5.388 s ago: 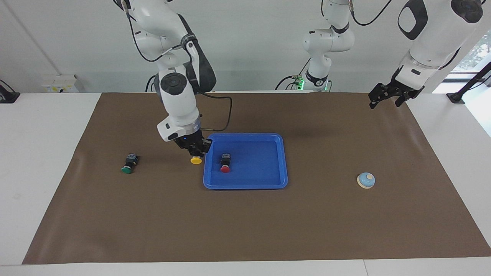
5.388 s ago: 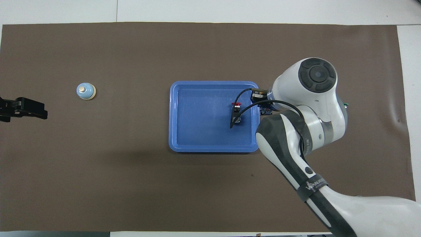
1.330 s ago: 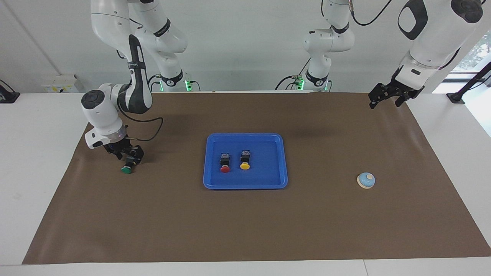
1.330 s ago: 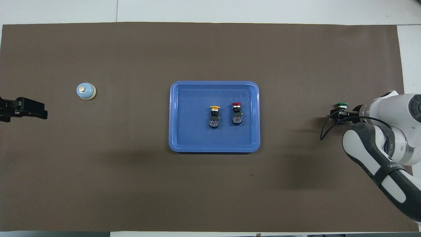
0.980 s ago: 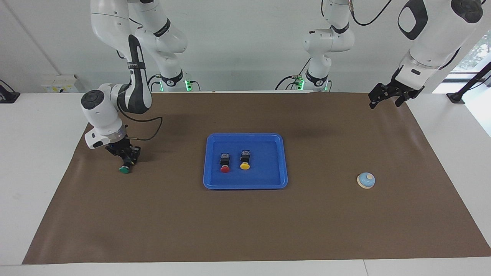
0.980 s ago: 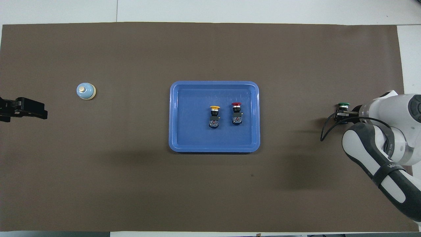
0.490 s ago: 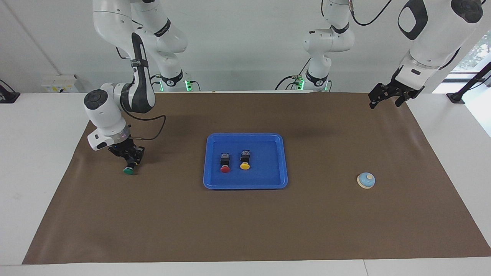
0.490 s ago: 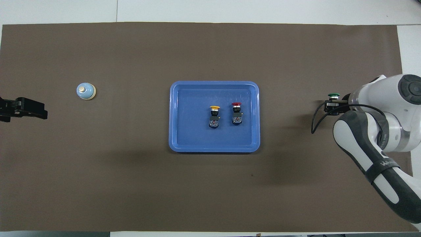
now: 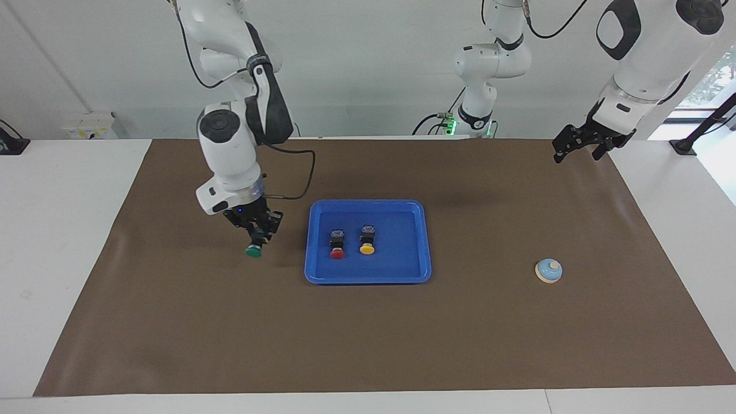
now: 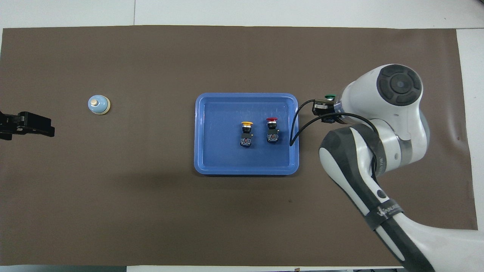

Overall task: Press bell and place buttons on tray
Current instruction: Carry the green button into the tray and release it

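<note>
— What was in the blue tray (image 9: 426, 241)?

— Two of the buttons, lying side by side on its floor: the red button (image 9: 337, 244) and the yellow button (image 9: 367, 240), caps pointing away from the robots. The red one lay toward the right arm's end of the tray.

— And the third?

— The green button (image 9: 254, 246) was clamped in the fingers of the right gripper (image 9: 257, 234), which were closed on its black body, the green cap pointing away from the robots. It was up in the air over the brown mat (image 9: 230, 322), just beside the tray's rim at the right arm's end, not yet over the tray.

— The bell?

— The bell (image 9: 548, 271) sat alone on the surface toward the left arm's end, well apart from the tray.

— And the left arm?

— It waited. The left gripper (image 9: 581, 146) hung with its fingers spread and empty over the mat's side edge near its own base, well apart from the bell.
</note>
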{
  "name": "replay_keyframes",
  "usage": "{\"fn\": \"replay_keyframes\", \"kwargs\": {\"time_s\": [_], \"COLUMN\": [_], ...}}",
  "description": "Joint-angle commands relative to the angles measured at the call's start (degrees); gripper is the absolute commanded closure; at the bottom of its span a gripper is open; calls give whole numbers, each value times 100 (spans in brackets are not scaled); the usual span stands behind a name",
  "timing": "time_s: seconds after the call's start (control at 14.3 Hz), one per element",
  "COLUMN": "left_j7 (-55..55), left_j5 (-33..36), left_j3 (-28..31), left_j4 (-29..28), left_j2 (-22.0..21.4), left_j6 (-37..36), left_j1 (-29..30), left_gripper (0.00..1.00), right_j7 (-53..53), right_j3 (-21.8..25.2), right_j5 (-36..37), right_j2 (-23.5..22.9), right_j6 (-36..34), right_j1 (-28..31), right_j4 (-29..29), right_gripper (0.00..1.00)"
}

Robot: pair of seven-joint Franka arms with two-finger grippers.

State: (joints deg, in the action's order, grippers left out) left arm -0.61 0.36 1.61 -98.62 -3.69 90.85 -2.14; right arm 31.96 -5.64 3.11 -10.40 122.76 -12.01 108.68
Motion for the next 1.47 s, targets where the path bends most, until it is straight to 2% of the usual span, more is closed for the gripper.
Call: {"fn": "replay_keyframes", "kwargs": {"time_s": [0.0,0.21,0.49,0.63,0.84,1.05,1.26,1.33,1.4], "left_j7": [88,88,88,88,88,88,88,88,88], "left_j5": [-80,-80,-80,-80,-80,-80,-80,-80,-80], "left_j3": [33,33,33,42,42,42,42,33,42], "left_j4": [27,27,27,27,27,27,27,27,27], "left_j2": [-18,-18,-18,-18,-18,-18,-18,-18,-18], "left_j6": [38,38,38,38,38,38,38,38,38], "left_j1": [-6,-6,-6,-6,-6,-6,-6,-6,-6], "left_gripper": [0,0,0,0,0,0,0,0,0], "right_j7": [520,698,1144,1278,1278,1260,1286,1287,1295], "right_j3": [10,1,10,19,10,10,10,19,19], "right_j5": [-239,-645,-558,-505,-461,-426,-426,-426,-434], "right_j2": [-156,-261,-1120,-1446,-1772,-1729,-1685,-1685,-1676], "right_j6": [-42,108,134,361,862,1433,1444,1435,1409], "right_j1": [-537,-1056,-1838,-1989,-2146,-2165,-2182,-2165,-2165], "right_j4": [-321,-435,-1154,-1367,-1306,-789,-638,-638,-655], "right_gripper": [100,100,100,100,100,100,100,59,1]}}
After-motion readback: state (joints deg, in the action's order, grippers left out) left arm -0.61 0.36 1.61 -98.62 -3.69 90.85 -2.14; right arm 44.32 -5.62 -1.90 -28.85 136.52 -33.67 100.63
